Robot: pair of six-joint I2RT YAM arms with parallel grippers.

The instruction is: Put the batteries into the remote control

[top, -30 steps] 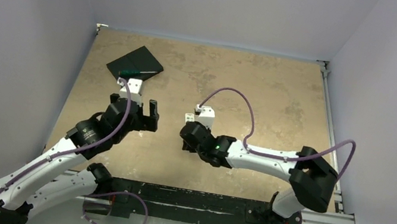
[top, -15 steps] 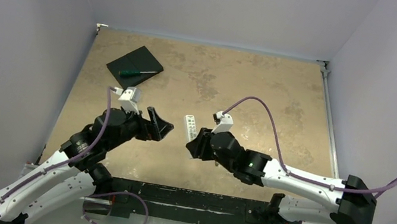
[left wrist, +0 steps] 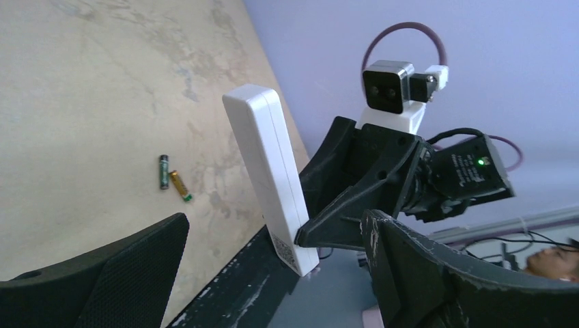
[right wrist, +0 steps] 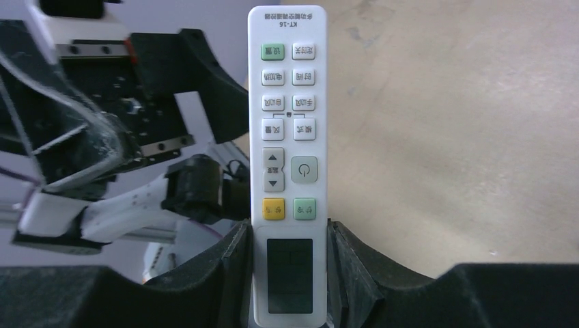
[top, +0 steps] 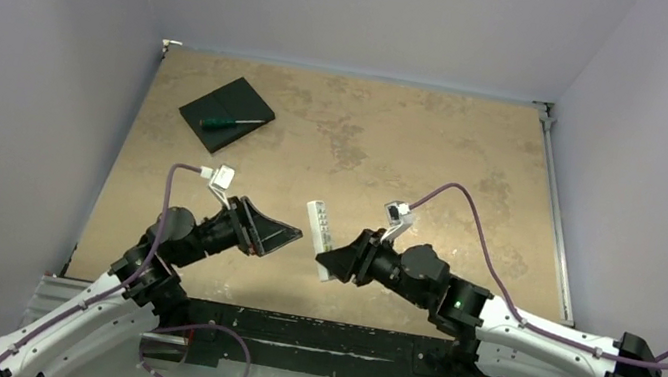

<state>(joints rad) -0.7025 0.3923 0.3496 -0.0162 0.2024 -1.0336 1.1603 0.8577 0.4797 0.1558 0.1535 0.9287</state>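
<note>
The remote control [right wrist: 287, 137] is a slim white bar held level off the table, with my right gripper [right wrist: 288, 273] shut on its display end. Its button face looks toward the right wrist camera. Its plain white back [left wrist: 267, 171] faces my left gripper [left wrist: 273, 280], which stands wide open just short of it with nothing between the fingers. In the top view the remote control [top: 318, 224] sits between the left gripper [top: 286, 242] and the right gripper [top: 332, 260]. Two batteries [left wrist: 172, 179] lie side by side on the tabletop beyond the remote; the top view does not show them.
A flat black square pad [top: 222, 102] with a green-handled screwdriver [top: 233, 122] on it lies at the far left of the beige table [top: 474, 170]. A black rail [top: 307, 331] runs along the near edge under both arms.
Both arms swung toward the near edge. My right gripper carried the remote nearer and turned it toward the left gripper, which tipped over to face it and stayed open.
</note>
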